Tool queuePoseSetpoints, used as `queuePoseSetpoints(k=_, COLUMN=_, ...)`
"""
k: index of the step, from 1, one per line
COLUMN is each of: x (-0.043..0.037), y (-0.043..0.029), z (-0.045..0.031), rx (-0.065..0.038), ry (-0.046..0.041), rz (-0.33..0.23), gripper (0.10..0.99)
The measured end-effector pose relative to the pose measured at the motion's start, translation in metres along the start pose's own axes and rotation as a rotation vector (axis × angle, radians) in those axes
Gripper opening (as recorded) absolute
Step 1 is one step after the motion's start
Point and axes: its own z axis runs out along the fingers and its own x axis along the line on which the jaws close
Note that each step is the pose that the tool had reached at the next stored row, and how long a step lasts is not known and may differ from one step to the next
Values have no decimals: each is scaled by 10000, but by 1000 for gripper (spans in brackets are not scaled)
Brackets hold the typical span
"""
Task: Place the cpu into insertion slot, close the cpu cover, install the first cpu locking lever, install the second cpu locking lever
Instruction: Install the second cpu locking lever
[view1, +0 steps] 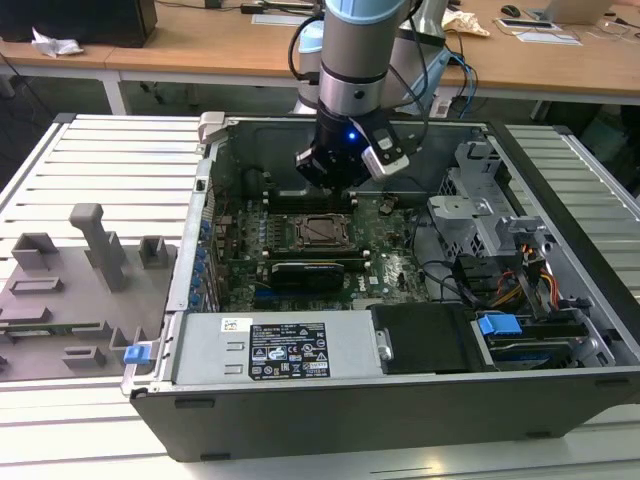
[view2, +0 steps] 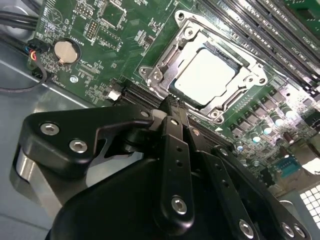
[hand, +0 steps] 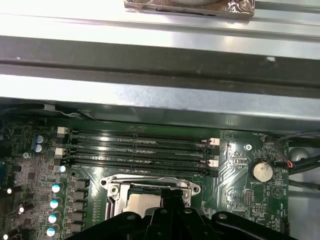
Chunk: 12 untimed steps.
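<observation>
The cpu (view2: 205, 75), a pale silvery square, lies in the insertion slot on the green motherboard (view2: 100, 30). The cpu cover (view2: 161, 67), a grey metal frame, lies flat around it. In the exterior view my gripper (view1: 330, 185) hangs just above and behind the socket with the cpu (view1: 322, 231). In both wrist views the black fingers look pressed together with nothing between them; the gripper (view2: 170, 102) ends beside one edge of the cover, apart from it. The first wrist view shows the gripper (hand: 172, 196) covering part of the cpu (hand: 142, 202). How the locking levers stand I cannot tell.
The board lies inside an open computer case (view1: 420, 400). Memory slots (hand: 140, 150) run beside the socket, a coin battery (view2: 64, 51) sits nearby, and black cables (view2: 20, 22) run past it. A drive cage (view1: 480, 215) and power supply (view1: 285, 350) flank the board. A grey fixture plate (view1: 70, 290) lies at the exterior view's left.
</observation>
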Motion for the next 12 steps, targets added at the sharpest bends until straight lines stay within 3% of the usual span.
queuePoseSetpoints(k=5, x=6, y=-87, z=-9, rx=-1, ry=0, rz=1, gripper=106)
queuePoseSetpoints(k=12, x=6, y=-88, z=-117, rx=1, ry=0, rz=2, gripper=106)
